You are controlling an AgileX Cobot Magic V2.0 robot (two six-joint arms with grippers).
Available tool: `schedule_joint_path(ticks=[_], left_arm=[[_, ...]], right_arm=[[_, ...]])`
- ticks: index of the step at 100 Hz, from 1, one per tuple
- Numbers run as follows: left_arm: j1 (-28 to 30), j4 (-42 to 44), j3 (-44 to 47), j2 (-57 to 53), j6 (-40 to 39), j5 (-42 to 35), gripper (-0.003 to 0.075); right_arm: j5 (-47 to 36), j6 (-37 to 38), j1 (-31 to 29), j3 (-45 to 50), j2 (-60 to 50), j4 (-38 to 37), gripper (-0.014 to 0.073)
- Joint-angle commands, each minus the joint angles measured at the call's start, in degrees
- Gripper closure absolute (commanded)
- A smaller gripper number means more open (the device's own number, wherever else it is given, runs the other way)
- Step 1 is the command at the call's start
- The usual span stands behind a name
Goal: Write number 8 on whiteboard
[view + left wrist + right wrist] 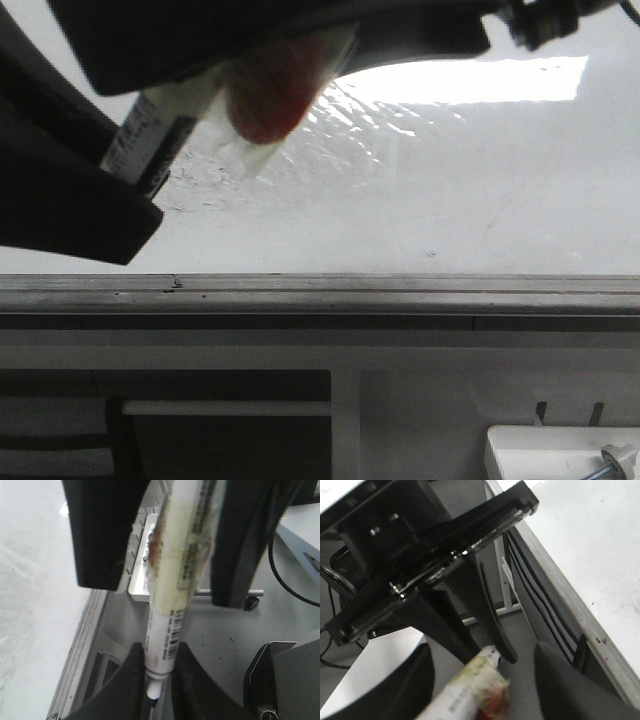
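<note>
Whiteboard (470,190) fills my front view, no number 8 visible. Left jaws (159,672) clench the marker (175,575) ready for writing; right jaws (482,690) gape around its end.

Marker (160,135) above whiteboard (470,190) at left, metal ledge (320,292) along its near edge

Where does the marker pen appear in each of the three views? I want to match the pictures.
Front view: the marker pen is at upper left, blurred, close to the camera.
Left wrist view: it runs down the centre, clamped between the left gripper fingers.
Right wrist view: only its taped end shows, at bottom centre.
Shared landmark: the whiteboard with its grey metal ledge.
</note>
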Motion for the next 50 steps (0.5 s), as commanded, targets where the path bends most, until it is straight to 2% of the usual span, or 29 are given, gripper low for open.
schedule_joint_path(ticks=[1,14,26,32,38,50], left_arm=[[-0.52,-2.22,-1.89,-0.56,-0.09,-1.61,0.0741],[-0.52,-2.22,-1.89,-0.56,-0.09,-1.61,0.0741],[-0.52,-2.88,-1.89,-0.56,-0.57,-1.88,0.0740],[-0.52,-5.77,-1.94,-0.99,-1.90,-2.52,0.0715],[-0.29,-7.29,-2.36,-1.81,-4.18,-2.54,0.0640],[-0.29,-6.43,-2.23,-5.41,-11.77,-3.23,0.0386]], right_arm=[[-1.42,-0.46,-0.13,-2.03,-0.50,2.69,0.0422],[1.20,-0.46,-0.13,-2.03,-0.50,2.31,0.0667],[1.83,-0.46,-0.13,-2.03,-0.77,0.99,0.0652],[1.03,-0.46,-0.13,-2.03,-1.47,0.47,0.0652],[-0.57,-0.36,-0.13,-2.03,-2.92,-0.94,0.0652],[-3.38,1.74,-0.13,-1.91,-7.18,-8.37,0.0652]])
